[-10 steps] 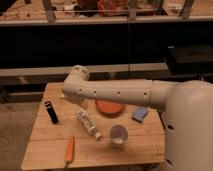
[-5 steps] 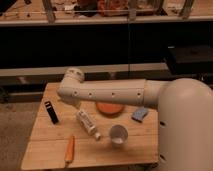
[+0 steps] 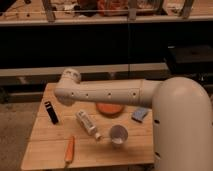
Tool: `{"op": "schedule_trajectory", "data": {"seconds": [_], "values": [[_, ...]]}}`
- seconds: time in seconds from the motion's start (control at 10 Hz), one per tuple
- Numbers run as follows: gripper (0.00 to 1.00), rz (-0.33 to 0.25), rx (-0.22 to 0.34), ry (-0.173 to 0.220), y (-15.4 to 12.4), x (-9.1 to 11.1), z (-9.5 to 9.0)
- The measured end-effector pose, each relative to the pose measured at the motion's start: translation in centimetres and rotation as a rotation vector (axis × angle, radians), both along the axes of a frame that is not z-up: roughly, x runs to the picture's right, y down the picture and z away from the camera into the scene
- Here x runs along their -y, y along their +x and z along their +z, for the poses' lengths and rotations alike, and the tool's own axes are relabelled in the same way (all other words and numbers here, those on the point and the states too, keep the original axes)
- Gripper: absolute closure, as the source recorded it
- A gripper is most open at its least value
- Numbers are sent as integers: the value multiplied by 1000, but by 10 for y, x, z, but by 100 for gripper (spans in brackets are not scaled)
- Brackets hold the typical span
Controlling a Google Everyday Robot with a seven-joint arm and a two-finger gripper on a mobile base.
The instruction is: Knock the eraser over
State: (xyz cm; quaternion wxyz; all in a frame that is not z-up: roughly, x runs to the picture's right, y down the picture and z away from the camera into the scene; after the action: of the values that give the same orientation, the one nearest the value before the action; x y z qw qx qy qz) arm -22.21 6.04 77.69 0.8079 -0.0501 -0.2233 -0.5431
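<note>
The eraser [image 3: 51, 112] is a slim black block that stands upright near the left edge of the wooden table [image 3: 55, 137]. My white arm [image 3: 107, 93] reaches from the right across the table's far side. Its rounded elbow [image 3: 70, 80] hangs above and just right of the eraser, apart from it. My gripper does not show: it is hidden behind the arm or out of sight.
A white tube [image 3: 87, 124] lies at an angle mid-table. An orange carrot [image 3: 70, 150] lies near the front edge. A white cup [image 3: 118, 134] stands front-centre. An orange plate [image 3: 110, 108] and a blue-grey pad [image 3: 140, 114] sit under the arm. Dark shelving stands behind.
The arm's elbow has shifted a little left and down toward the eraser's side. The eraser and the other objects have not moved.
</note>
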Motion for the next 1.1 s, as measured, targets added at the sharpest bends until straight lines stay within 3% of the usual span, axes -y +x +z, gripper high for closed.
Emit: {"op": "schedule_trajectory", "data": {"seconds": [1.1], "values": [[85,-14,59,35,-28,3,8]]}}
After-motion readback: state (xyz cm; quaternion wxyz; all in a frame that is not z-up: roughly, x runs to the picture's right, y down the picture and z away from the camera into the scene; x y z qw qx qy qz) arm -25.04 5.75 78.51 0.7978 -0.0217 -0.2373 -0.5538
